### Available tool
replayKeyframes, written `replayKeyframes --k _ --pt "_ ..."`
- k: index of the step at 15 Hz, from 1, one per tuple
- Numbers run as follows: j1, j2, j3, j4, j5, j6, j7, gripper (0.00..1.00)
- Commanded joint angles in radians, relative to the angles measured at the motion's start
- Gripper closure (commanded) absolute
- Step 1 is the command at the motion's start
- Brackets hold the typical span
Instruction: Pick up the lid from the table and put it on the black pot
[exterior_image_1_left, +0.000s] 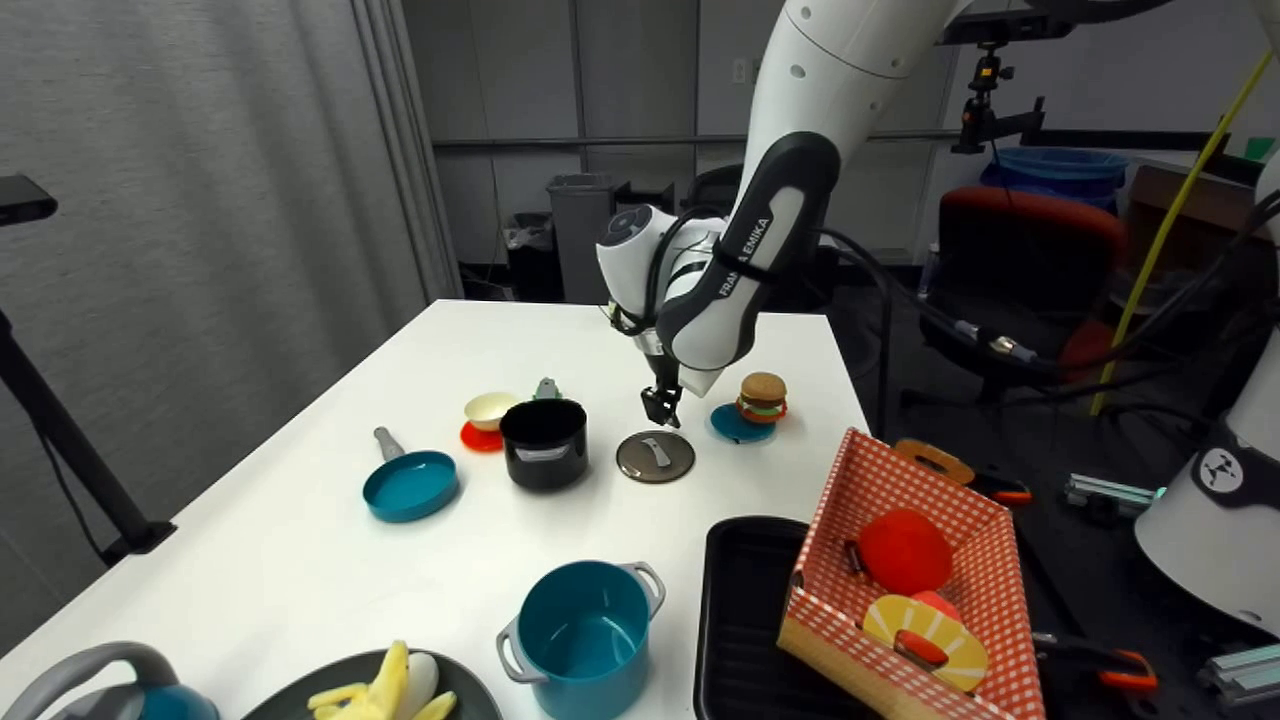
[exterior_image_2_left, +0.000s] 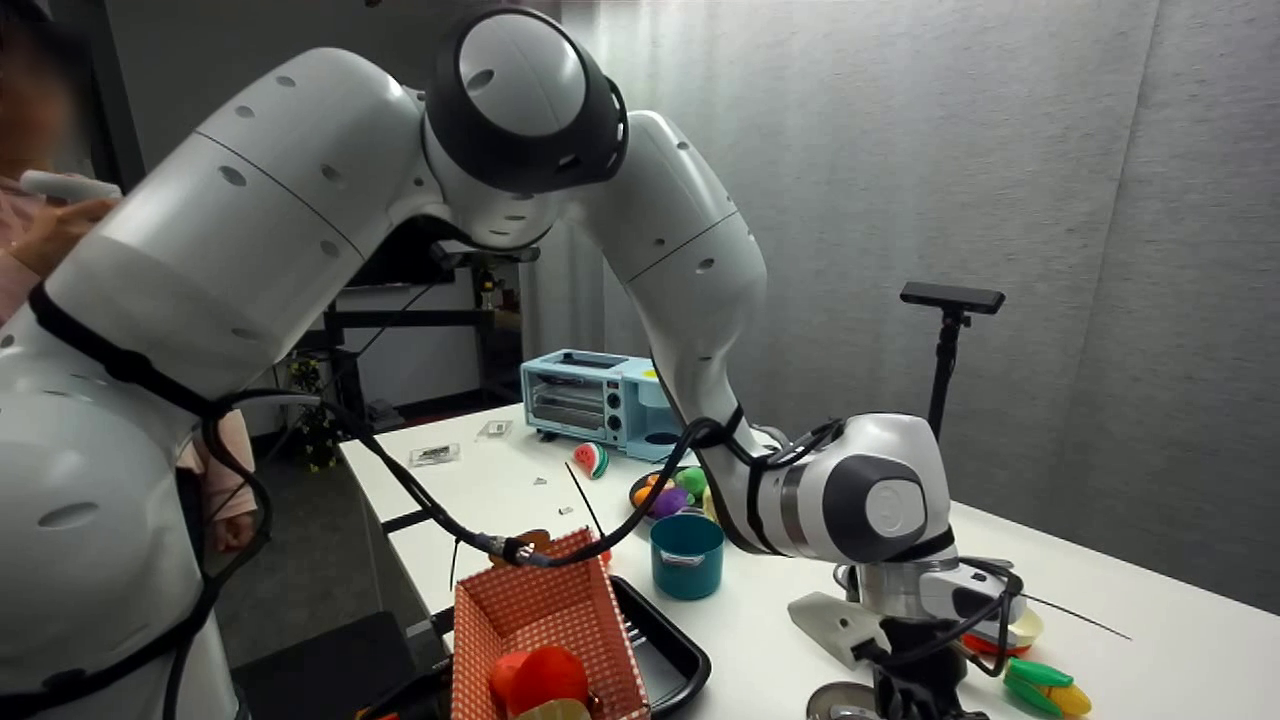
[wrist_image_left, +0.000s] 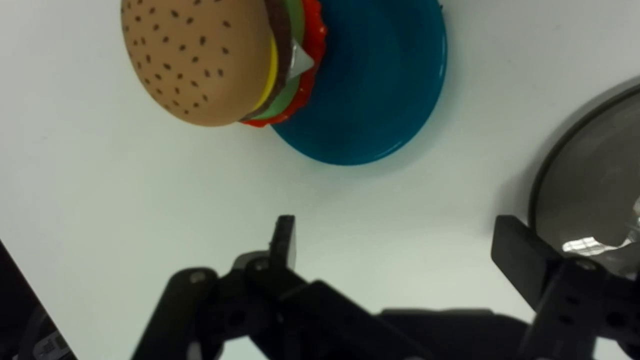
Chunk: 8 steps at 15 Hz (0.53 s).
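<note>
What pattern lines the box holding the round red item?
The box is lined in a red-and-white check, seen best in an exterior view.

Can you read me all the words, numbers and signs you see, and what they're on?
"FRANKA EMIKA": on the robot arm, partly covered by a black strap.
Round badge on the robot's base: a dark mark, no readable words.
Two flat packets: print too small.
White label, wrist view corner: too blurred.
No numbers I can read.
</note>
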Motion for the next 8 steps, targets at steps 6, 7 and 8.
replayKeyframes --k 6,7,8 --pt "0.108 0.069 -0.135 0.010 -0.125 0.155 0.118 0.00" --pt "0.115 0.076 -0.145 0.009 -0.122 0.176 0.121 0.00" --pt "0.102 0.071 -0.128 0.005 -0.098 0.182 0.095 0.00"
